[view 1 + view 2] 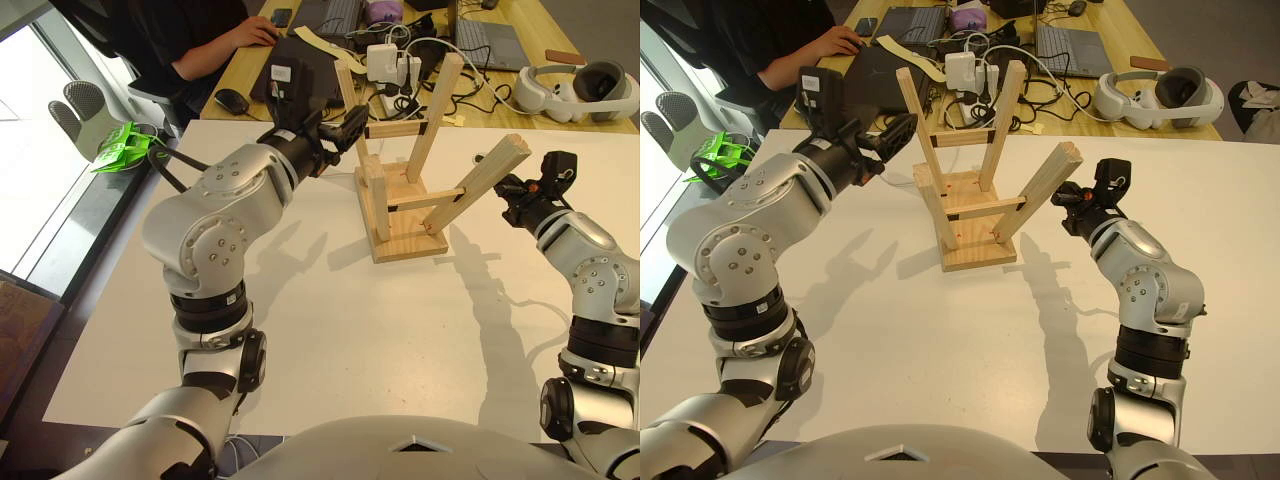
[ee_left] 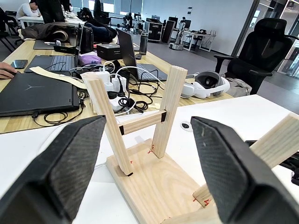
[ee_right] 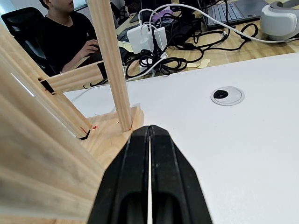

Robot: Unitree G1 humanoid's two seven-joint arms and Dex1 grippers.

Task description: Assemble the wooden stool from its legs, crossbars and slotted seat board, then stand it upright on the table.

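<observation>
The pale wooden stool stands upside down near the far middle of the white desk. Its flat rectangular seat board lies on the desk and the legs point up. The two far legs, the far left leg and the far right leg, are joined about halfway up by a short wooden crossbar. A nearer left leg stands at the front of the board. The fourth one, a thick tilted leg, leans strongly outward to the robot's right. A second crossbar runs from the nearer left leg to this tilted leg.

The left pincer is at the left side of the stool, close to the far left leg. It is opened wide, and its black padded fingers are far apart with nothing between them. I cannot tell if it touches the leg.

The right pincer is just beside the tilted leg, on its right side. Its two black fingers are pressed together with only a thin line between them, and they grip nothing. If they touch the wood is not clear.

Behind the white desk there is a wooden desk with a dark laptop, many cables and a white headset.
</observation>
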